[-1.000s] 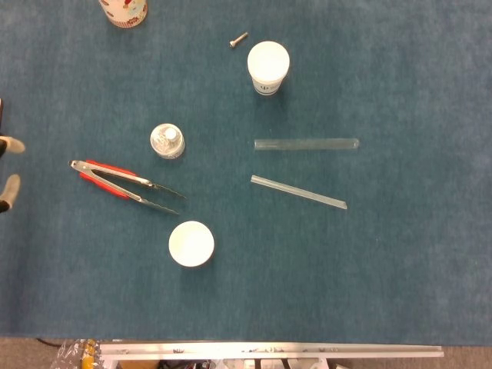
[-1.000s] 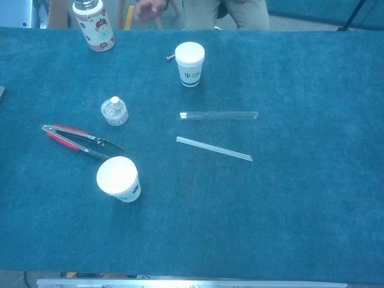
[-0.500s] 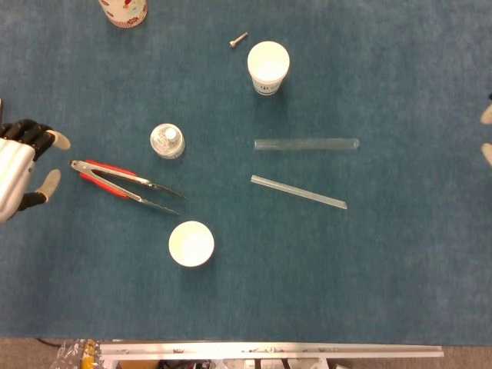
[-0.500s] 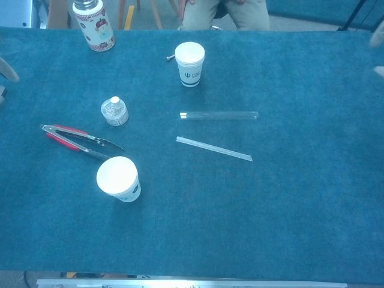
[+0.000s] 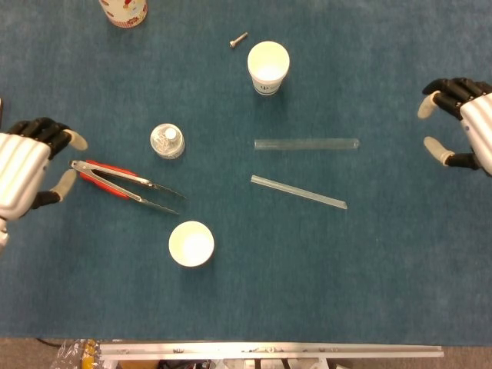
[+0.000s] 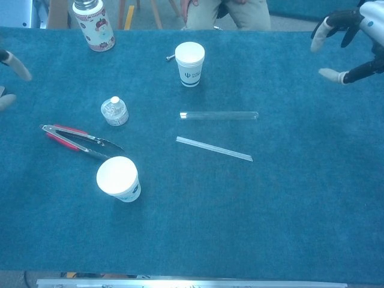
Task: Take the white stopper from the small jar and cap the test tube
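Observation:
A small clear jar (image 5: 167, 141) (image 6: 114, 111) with a white stopper on top stands left of centre on the blue cloth. The clear test tube (image 5: 306, 144) (image 6: 219, 115) lies flat to its right, open end toward the jar. My left hand (image 5: 27, 167) hovers at the left edge beside the tongs, fingers apart, holding nothing; the chest view shows only its fingertips (image 6: 18, 67). My right hand (image 5: 461, 123) (image 6: 348, 39) hangs at the right edge, well right of the tube, fingers spread and empty.
Red-handled tongs (image 5: 123, 185) (image 6: 79, 141) lie below the jar. A glass rod (image 5: 298, 191) lies under the tube. Two paper cups (image 5: 268, 67) (image 5: 191, 244) stand at top centre and lower left. A screw (image 5: 237, 39) and a patterned flask (image 6: 94, 24) sit at the back.
Both hands have come further in over the table from its left and right edges. Nothing on the cloth has moved.

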Tool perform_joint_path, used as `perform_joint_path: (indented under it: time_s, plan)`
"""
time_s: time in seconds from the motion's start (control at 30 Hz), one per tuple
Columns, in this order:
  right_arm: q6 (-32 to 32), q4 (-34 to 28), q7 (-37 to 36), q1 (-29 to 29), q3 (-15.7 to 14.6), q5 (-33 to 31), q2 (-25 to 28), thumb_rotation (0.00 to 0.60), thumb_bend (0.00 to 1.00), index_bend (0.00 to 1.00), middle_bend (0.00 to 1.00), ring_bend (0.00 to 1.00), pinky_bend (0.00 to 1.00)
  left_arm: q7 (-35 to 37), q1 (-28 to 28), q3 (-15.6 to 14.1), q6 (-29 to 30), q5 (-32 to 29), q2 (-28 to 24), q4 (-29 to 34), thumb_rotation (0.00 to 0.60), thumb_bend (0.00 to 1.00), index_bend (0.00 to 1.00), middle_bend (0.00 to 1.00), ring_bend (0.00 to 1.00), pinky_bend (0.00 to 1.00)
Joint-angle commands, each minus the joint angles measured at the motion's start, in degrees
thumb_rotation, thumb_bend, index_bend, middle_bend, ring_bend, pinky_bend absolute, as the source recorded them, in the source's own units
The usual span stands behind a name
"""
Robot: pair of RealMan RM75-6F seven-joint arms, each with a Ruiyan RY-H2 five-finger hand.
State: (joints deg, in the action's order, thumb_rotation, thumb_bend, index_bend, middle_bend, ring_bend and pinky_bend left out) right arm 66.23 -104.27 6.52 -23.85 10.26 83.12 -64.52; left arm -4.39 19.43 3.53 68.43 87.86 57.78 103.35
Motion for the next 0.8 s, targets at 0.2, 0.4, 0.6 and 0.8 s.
perform_joint_path:
  time_s: [0.2, 0.4, 0.6, 0.8]
  plan:
    - [3.05, -2.68, -1.42, 0.61, -0.03, 2.06, 1.91, 0.6, 0.24, 0.44, 0.32, 0.29, 0.4, -1.94, 6.3, 1.53, -8.5, -3.53, 4.36, -1.23, 0.6, 0.37, 0.37, 0.35, 0.25, 0.3]
    - [5.22, -4.35, -1.82, 1.76, -0.61, 3.12, 3.68, 0.6, 0.24, 0.44, 0.32, 0.29, 0.4, -4.26, 10.92, 2.74, -13.84, -6.44, 8.91, -3.89, 0.6, 0.37, 0.37, 0.35, 0.25, 0.3]
    - [6.26, -4.91, -2.46, 2.57, -1.4, 3.76, 4.81, 0.6, 0.24, 0.44, 0.32, 0.3, 0.4, -7.1, 14.71, 4.2, -16.66, -9.48, 13.76, -8.31, 0.6, 0.37, 0.36, 0.3, 0.25, 0.3]
    - [6.63, -4.9, -3.09, 2.87, -1.86, 3.91, 5.12, 0.6, 0.24, 0.44, 0.32, 0.29, 0.4, -9.68, 17.31, 5.72, -18.11, -14.41, 17.31, -11.16, 0.579, 0.35, 0.32, 0.15, 0.03, 0.12]
